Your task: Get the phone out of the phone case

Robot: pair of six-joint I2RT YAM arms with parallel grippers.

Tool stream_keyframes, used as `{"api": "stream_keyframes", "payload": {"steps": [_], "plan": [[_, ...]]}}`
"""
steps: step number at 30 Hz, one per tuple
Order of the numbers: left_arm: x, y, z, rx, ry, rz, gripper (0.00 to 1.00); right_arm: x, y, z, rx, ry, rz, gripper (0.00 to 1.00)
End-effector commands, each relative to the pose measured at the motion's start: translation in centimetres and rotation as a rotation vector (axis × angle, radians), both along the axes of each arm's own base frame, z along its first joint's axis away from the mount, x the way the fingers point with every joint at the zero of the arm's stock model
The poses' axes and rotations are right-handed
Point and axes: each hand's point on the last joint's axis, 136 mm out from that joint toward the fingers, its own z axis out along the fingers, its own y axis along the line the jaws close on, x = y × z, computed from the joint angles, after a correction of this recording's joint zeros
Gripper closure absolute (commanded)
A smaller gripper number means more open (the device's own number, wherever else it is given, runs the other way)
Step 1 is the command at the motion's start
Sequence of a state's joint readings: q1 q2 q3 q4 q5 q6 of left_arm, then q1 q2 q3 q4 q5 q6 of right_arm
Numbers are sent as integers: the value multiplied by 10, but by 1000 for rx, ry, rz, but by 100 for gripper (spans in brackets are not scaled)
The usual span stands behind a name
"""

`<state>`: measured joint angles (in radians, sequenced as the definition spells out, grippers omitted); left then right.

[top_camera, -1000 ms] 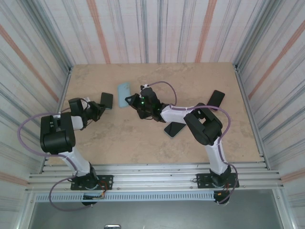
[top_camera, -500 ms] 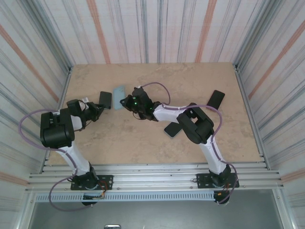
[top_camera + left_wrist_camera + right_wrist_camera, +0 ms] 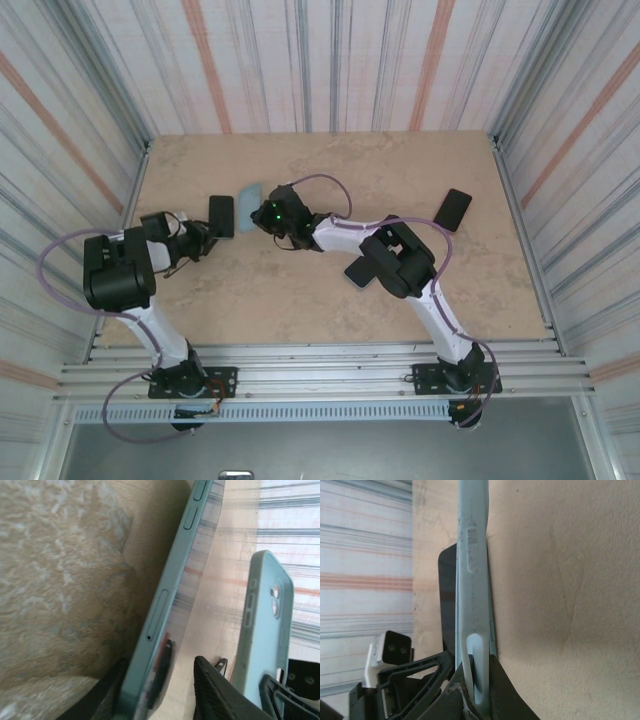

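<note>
1. Top external view: the phone [image 3: 221, 213] lies flat on the left part of the table [image 3: 400, 160], bare. The pale blue phone case [image 3: 250, 192] is just beside it on the right, with a gap between them.
2. The right gripper [image 3: 258, 203] is clamped on one end of the case. In the right wrist view the case is seen edge-on, with a finger pressed against each face.
3. The left gripper [image 3: 162, 682] has its fingers apart. In the left wrist view the near end of the phone sits between them, and the far finger is clear of the phone's edge. I cannot tell whether the near finger touches it.
4. Judging by how things lie, the separating step looks done, since phone and case are two separate things. What remains is the tidy finish.
5. The next move probably calls for the left arm to back straight off along the phone's length, so that its open fingers do not drag or spin the phone.
6. The right arm then needs to set the case down on bare table, clear of the phone.
7. Two other dark phones [image 3: 453, 209] [image 3: 362, 270] lie well apart on the right, so they should not be in the way.
</note>
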<state>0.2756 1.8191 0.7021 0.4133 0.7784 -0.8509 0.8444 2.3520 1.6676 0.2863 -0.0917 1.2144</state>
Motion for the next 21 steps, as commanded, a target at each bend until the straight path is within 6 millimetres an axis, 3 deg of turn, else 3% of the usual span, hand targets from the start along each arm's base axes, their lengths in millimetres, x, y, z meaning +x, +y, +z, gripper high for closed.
{"api": "stream_keyframes", "payload": {"steps": [1,14,21], "plan": [[-5,10,-2,80,31,3,55,1,3,-16,-79,-30,18,91],[-14,22,-14,170,103,13,45,2,12,-39,-171,-45,59,89],[-13,25,-16,162,116,17,42,1,17,-44,-181,-39,72,80]]}}
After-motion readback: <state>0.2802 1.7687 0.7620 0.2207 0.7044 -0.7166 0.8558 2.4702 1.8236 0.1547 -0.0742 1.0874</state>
